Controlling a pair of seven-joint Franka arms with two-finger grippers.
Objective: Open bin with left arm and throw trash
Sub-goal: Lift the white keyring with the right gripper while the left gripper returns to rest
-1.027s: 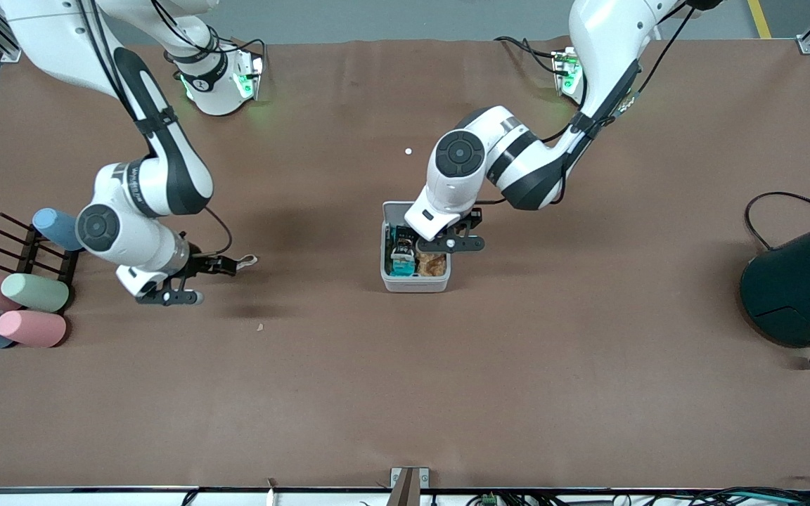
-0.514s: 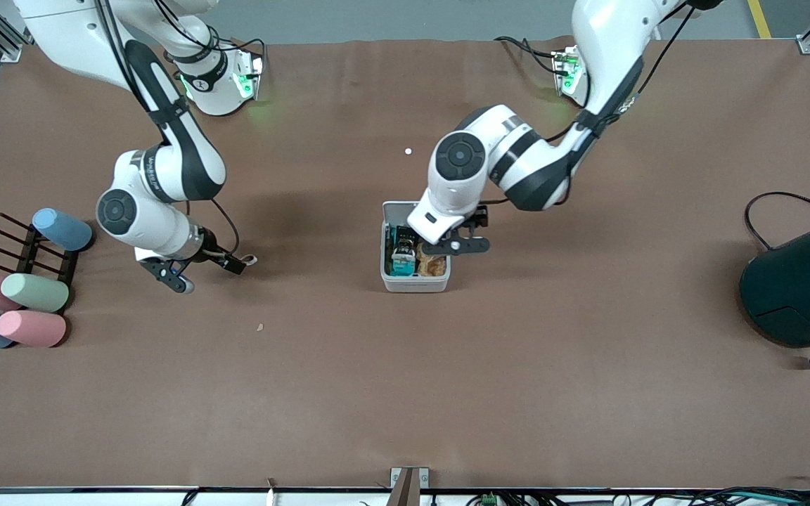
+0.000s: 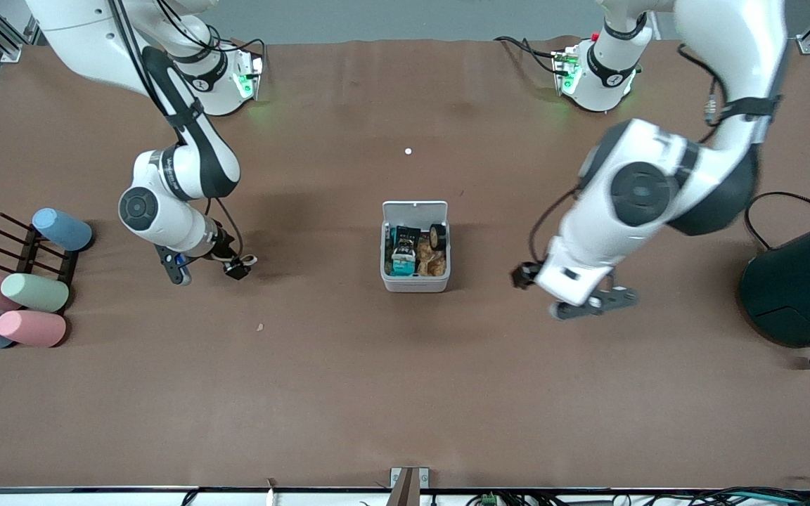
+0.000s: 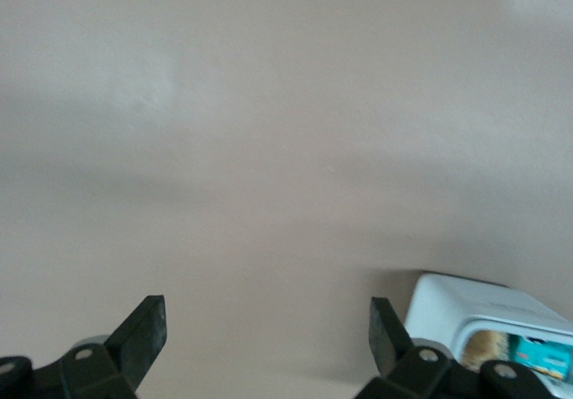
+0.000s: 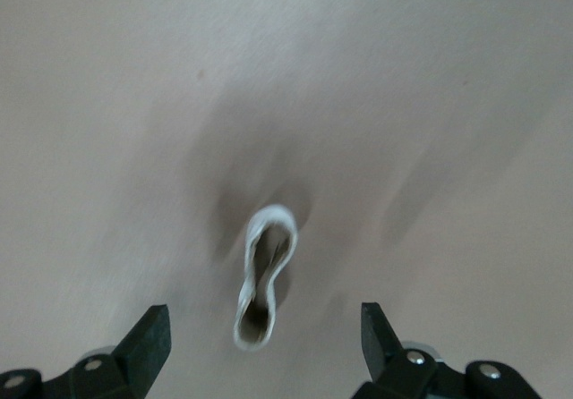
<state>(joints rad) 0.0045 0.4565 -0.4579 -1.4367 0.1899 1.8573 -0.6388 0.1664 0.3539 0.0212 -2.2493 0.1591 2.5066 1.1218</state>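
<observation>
The white bin (image 3: 415, 282) stands mid-table with its lid (image 3: 415, 209) open. Inside lie a black wrapper (image 3: 406, 235), a dark tape roll (image 3: 437, 236) and tan and teal scraps. My left gripper (image 3: 521, 275) is open and empty, high over bare table beside the bin toward the left arm's end. In the left wrist view it (image 4: 269, 305) is open, with a corner of the bin (image 4: 483, 314) showing. My right gripper (image 3: 236, 268) is open just above the table at a pale rubber band loop (image 3: 249, 260). In the right wrist view the loop (image 5: 264, 278) lies between the open fingers (image 5: 264, 314), untouched.
Pastel cups (image 3: 32, 292) and a black rack (image 3: 25, 253) sit at the right arm's end. A large dark teal container (image 3: 802, 284) with a cable sits at the left arm's end. A small white speck (image 3: 408, 151) and a tan crumb (image 3: 260, 327) lie on the table.
My left gripper left the bin and swung toward the left arm's end; the tape roll now shows in the bin. My right gripper turned and closed in on the rubber band loop.
</observation>
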